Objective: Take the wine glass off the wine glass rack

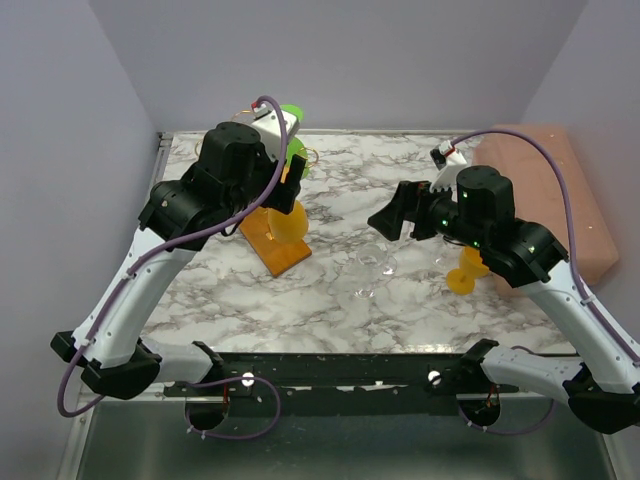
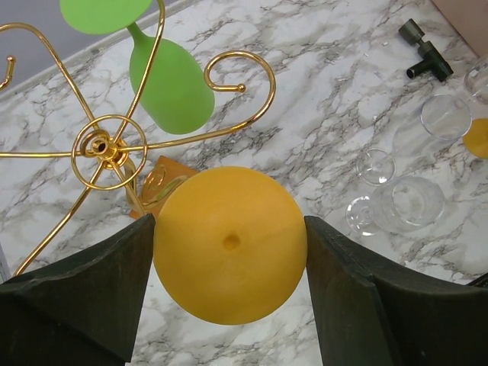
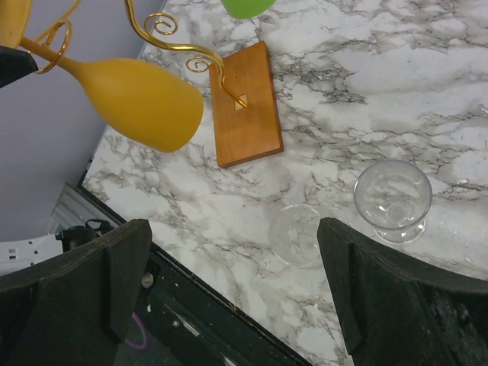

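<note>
My left gripper (image 2: 229, 229) clamps the orange wine glass (image 2: 229, 248) by its foot, ready to slide it off the wine glass rack (image 2: 107, 145), hub at ten o'clock, green glass (image 2: 169, 84) at eleven. My right gripper (image 3: 232, 282) gapes wide, idle, over clear glasses (image 3: 393, 194) on the marble table (image 1: 250, 300); plain grey walls surround it.

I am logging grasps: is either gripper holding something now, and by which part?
The left gripper grips the orange wine glass by its round foot, a finger on each side. The right gripper holds nothing.
</note>
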You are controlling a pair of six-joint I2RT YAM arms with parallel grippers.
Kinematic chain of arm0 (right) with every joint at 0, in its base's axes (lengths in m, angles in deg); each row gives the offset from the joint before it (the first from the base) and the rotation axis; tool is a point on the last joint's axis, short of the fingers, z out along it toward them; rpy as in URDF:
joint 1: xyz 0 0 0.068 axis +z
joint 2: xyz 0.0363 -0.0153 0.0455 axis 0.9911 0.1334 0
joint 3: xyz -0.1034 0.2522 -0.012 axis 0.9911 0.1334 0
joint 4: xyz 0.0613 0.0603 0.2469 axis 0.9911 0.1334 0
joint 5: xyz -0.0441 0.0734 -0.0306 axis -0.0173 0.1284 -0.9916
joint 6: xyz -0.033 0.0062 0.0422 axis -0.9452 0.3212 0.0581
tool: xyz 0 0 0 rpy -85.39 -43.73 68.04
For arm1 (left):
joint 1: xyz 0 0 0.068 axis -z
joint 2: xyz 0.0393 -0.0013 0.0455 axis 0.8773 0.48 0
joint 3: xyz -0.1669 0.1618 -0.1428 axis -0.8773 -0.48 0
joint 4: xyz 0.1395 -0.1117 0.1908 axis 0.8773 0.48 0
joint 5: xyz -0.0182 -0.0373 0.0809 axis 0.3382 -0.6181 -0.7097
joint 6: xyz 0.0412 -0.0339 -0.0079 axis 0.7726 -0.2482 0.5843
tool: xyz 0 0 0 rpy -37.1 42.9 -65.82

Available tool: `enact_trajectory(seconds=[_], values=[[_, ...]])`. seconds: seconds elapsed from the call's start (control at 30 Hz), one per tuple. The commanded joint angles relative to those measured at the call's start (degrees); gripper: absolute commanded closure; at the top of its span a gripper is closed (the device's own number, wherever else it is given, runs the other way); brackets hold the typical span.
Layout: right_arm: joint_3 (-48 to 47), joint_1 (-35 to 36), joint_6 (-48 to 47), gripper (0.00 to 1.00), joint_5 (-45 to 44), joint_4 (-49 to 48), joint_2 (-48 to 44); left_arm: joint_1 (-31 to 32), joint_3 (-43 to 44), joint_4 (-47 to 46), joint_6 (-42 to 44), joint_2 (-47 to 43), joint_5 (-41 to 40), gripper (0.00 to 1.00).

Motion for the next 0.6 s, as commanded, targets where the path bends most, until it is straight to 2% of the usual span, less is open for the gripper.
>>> enact_trajectory(seconds=[0.0, 0.3, 0.57], values=[[-1.1, -0.2, -1.0, 0.0, 1.3, 0.7, -0.1, 0.7, -0.3, 0.6, 0.0, -1.8, 2.2, 0.37], [-0.6, -0.2, -0.7, 0.0, 1.5, 0.2, -0.1, 0.7, -2.5, 1.9, 0.0, -3.9, -4.4, 0.37], [-0.6, -0.2, -0.3, 0.0, 1.9, 0.3, 0.0, 0.6, -0.8, 3.8, -0.2, -2.7, -11.8, 0.37]])
